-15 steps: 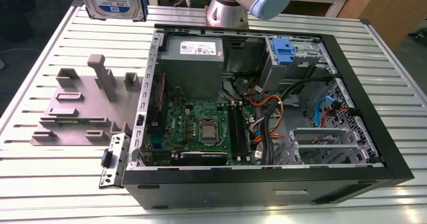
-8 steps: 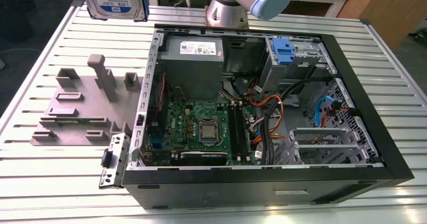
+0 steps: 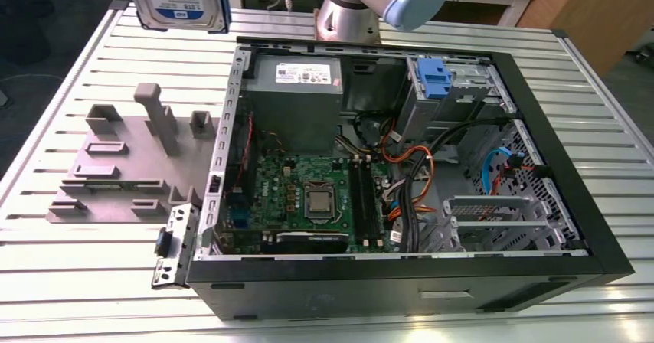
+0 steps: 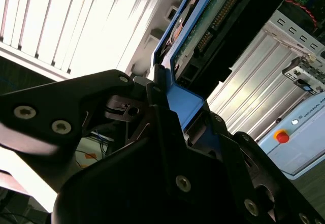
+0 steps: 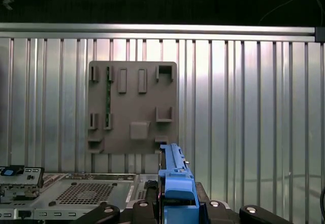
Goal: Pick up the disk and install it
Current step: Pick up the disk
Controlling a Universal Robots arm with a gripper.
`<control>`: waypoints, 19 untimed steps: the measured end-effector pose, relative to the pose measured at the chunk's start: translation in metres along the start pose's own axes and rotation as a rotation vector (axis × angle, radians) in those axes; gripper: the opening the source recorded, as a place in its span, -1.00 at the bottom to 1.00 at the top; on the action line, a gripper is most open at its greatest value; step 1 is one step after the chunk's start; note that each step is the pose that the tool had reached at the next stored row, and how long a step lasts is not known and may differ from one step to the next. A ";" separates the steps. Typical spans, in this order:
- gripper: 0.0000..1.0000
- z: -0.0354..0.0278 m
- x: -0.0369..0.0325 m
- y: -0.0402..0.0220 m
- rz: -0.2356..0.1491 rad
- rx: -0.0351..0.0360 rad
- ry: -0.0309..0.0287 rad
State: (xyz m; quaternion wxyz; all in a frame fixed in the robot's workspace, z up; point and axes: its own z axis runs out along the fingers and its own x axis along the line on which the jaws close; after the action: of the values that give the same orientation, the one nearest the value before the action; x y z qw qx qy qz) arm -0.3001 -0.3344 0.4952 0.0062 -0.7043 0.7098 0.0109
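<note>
My gripper (image 4: 165, 94) is clamped on the flat silver-grey disk with blue plastic side rails (image 3: 182, 0), pinching what looks like one blue rail. The disk hangs in the air with me, clear of the ribbed metal table (image 3: 92, 75). Below my gripper lies the grey slotted fixture plate (image 5: 133, 107), with the open black computer case (image 3: 409, 167) beside it.
</note>
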 end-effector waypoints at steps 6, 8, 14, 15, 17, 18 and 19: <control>-0.27 0.0000 0.0000 -0.0024 0.000 0.0000 0.0000; -0.27 0.0000 0.0000 -0.0032 0.000 0.0000 0.0000; -0.27 0.0000 0.0000 -0.0056 0.000 0.0000 0.0000; -0.27 0.0000 0.0000 -0.0060 0.000 0.0000 0.0000; -0.27 -0.0001 0.0000 -0.0068 0.000 0.0000 0.0000; -0.27 0.0000 0.0000 -0.0072 0.000 0.0000 0.0000; -0.27 0.0000 0.0000 -0.0076 0.000 0.0000 0.0000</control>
State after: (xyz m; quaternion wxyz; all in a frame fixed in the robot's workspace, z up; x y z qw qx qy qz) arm -0.2925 -0.3344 0.4952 0.0063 -0.7043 0.7098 0.0109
